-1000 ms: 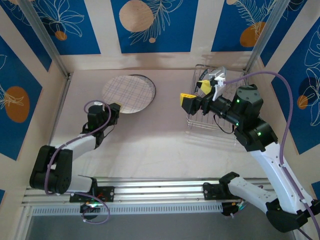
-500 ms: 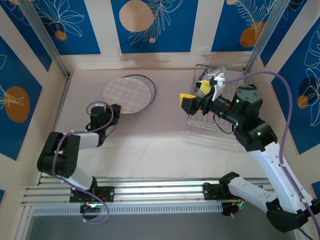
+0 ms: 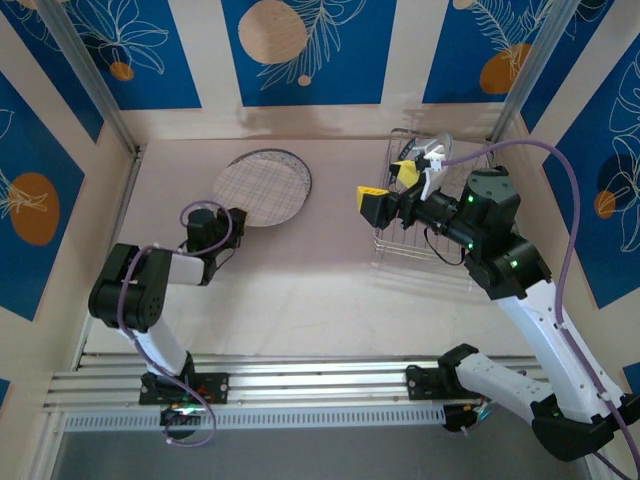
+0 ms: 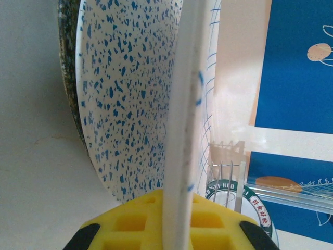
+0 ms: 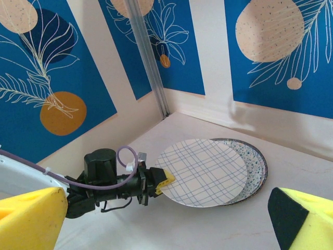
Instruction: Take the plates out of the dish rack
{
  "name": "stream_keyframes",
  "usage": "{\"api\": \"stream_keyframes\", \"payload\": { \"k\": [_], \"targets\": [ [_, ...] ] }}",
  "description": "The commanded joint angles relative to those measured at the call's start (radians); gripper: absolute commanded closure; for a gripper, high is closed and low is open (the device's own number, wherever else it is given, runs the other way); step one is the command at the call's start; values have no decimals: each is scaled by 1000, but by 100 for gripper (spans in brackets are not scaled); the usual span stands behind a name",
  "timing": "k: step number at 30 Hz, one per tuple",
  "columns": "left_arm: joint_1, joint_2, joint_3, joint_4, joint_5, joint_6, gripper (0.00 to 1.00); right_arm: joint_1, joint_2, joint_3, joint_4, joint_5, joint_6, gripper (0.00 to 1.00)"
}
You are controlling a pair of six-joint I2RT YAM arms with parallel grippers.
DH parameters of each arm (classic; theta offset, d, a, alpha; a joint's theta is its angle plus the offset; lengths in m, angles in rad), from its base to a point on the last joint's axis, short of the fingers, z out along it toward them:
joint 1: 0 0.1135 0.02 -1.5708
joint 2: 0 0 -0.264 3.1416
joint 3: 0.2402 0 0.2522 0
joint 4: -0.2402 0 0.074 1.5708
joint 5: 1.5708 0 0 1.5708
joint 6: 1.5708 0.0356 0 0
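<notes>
Start at the left end effector [image 3: 236, 216]: closed down tight on the near rim of the checked plate [image 3: 262, 188], that rim edge-on between the yellow pads [image 4: 135, 224] in the left wrist view. Read the checked plate as still held tilted above a speckled plate [image 3: 304, 172] at the far left of the worktop [image 3: 300, 290]; not yet seated. Treat lowering as the likely step in hand on this side.

Move to the right end effector [image 3: 388, 190]: spread fully wide, holding nothing, hovering just beside the left edge of the dish rack [image 3: 400, 250]. Note the pointing direction: aimed left across the worktop toward the stack, away from the rack.

Locate the lettered plate [image 4: 237, 197] standing on edge toward the far end of the rack, face turned roughly left, rim line running near to far. Count the right arm as much the nearer, the left arm well apart from the rack. Expect to swing the right end effector back toward the rack, then set the open jaws across the upright rim before closing. Watch for wire uprights close beside that rim.
</notes>
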Motion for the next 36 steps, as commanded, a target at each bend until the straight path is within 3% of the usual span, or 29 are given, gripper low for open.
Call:
{"api": "stream_keyframes", "payload": {
  "k": [1,36],
  "targets": [
    [16,25,56,99,36,-5,100,7,-7,15,4,0,4,0],
    [47,183,248,-64,102,22,100,7,-5,15,-7,16,8,0]
  ]
}}
